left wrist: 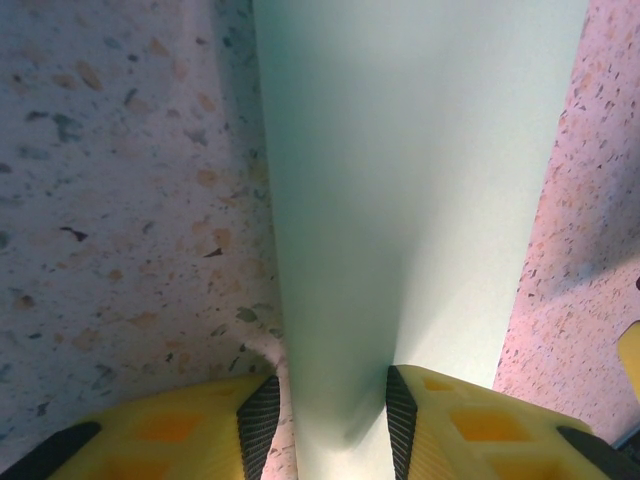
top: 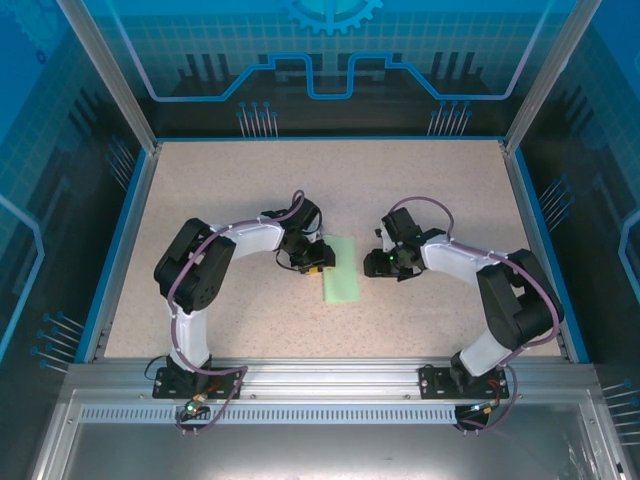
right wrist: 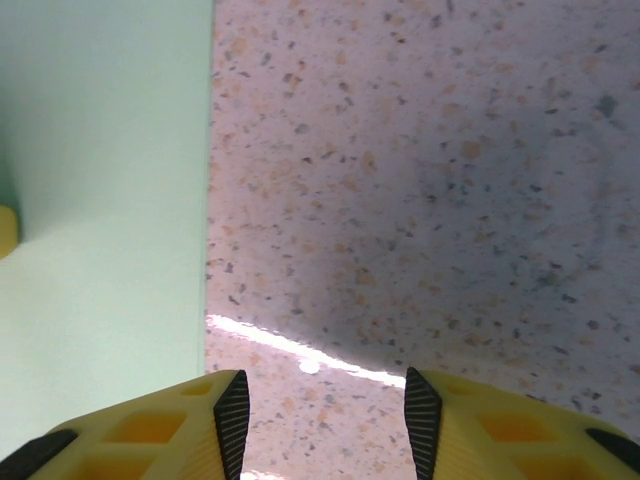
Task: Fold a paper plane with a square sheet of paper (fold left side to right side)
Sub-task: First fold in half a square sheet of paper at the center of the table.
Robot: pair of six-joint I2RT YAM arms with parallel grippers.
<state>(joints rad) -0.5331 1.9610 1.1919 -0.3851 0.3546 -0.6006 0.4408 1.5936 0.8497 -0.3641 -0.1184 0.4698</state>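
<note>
- Yellow fingers (left wrist: 170,435) of the left hand (left wrist: 330,415) stand apart, black pads (left wrist: 262,425) facing inward. The mint-green sheet of paper (left wrist: 420,180) spans the gap between them; whether they press on it I cannot tell.
- The left pad sits just beside the paper's long left edge. The right finger covers part of the sheet, whose right edge slants away beyond it.
- The right hand (right wrist: 322,415) also has its fingers parted, over bare speckled table (right wrist: 450,180). The paper's (right wrist: 100,200) straight edge lies just to its left, apart from the fingers.
- From above, the sheet (top: 341,280) is a narrow strip near the table's middle, running lengthwise away from the arms. The left hand (top: 312,258) is at its left edge toward the far end, and the right hand (top: 380,263) is near its right side with bare table between.
- Open table (top: 220,200) surrounds the strip, out to the blue rim (top: 120,250) at the sides and the grey rail (top: 320,375) at the near edge.
- The overhead view gives most of the strip's outline and both arms bent inward. The wrist views give its edges close up, with soft shading along the paper.
- The right wrist view catches a bit of yellow at its left margin, against the paper.
- A gear outline (top: 332,12) in blue lines marks the back panel.
</note>
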